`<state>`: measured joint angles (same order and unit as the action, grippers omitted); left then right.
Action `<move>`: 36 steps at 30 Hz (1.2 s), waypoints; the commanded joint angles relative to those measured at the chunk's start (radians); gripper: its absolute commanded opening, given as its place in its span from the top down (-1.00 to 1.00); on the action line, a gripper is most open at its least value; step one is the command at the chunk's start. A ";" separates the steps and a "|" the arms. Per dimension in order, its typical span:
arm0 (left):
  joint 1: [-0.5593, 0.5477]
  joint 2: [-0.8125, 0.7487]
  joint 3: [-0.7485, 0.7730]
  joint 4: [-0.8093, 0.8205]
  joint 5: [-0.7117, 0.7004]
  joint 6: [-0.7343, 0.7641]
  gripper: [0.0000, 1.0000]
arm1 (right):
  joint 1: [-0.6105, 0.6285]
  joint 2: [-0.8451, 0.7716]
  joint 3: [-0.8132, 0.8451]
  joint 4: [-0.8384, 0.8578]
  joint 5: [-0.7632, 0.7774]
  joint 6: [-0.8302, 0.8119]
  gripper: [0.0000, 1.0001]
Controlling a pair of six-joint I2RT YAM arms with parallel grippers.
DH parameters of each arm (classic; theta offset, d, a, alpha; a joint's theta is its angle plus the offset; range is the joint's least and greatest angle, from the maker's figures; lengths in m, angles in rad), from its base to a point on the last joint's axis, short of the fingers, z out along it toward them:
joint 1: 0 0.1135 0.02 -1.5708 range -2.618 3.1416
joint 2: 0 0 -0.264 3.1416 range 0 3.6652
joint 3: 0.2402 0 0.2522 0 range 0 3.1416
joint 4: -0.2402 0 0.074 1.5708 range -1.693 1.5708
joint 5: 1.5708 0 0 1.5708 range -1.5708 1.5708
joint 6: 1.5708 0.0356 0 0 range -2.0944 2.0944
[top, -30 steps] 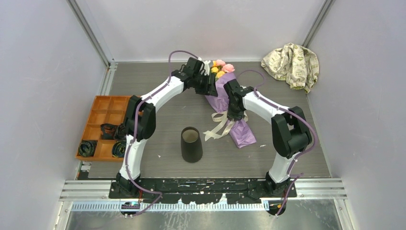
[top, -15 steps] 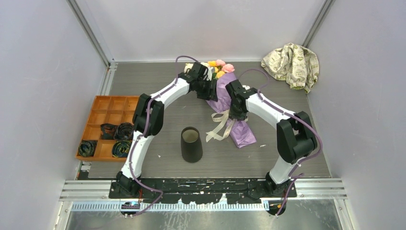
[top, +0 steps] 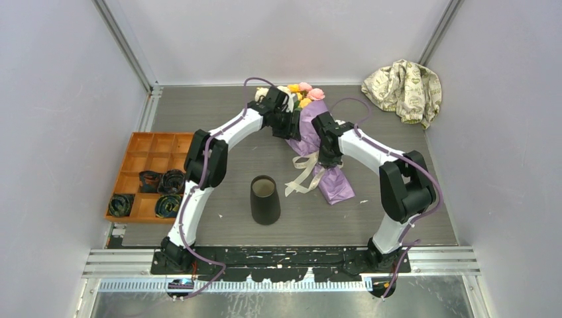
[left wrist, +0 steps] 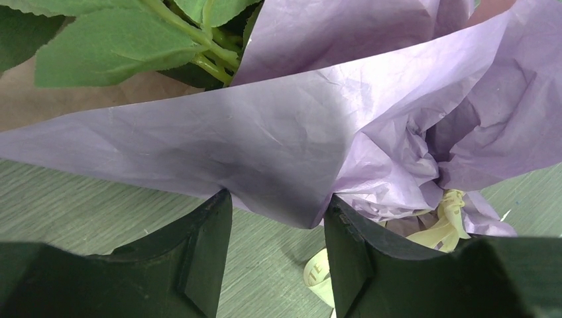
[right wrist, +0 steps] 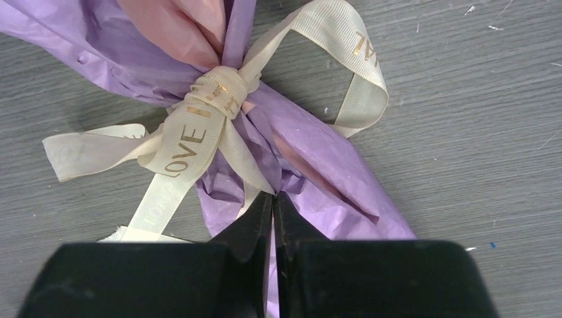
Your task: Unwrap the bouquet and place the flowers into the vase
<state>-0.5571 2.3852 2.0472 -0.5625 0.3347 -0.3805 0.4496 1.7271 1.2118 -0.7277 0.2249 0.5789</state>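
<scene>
An orange compartment tray (top: 149, 142) sits at the left edge of the counter (top: 371, 205), and the small matte black tapered vase (top: 265, 202) stands upright near the middle. Behind it the bouquet (top: 335, 184) of yellow, pink and cream roses in purple paper lies with its blooms toward the far edge. The left gripper's (left wrist: 277, 205) jaws are released astride the paper's edge, and the right gripper's (right wrist: 272, 199) jaws are clenched on a strand of the beige ribbon just below the bow (right wrist: 212, 99).
</scene>
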 commanded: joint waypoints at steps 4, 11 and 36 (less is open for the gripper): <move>-0.006 0.008 0.014 0.003 -0.021 0.021 -0.07 | -0.003 -0.018 0.078 -0.008 0.062 -0.001 0.67; -0.005 0.016 0.012 0.000 -0.020 0.021 -0.06 | -0.002 0.022 0.115 -0.017 0.071 -0.014 0.46; -0.005 0.047 0.008 -0.001 -0.037 0.025 -0.06 | -0.002 -0.064 0.195 -0.085 0.061 -0.029 0.90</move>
<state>-0.5591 2.4126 2.0453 -0.5617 0.3153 -0.3767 0.4496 1.7729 1.3472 -0.7883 0.2802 0.5537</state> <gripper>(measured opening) 0.533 0.075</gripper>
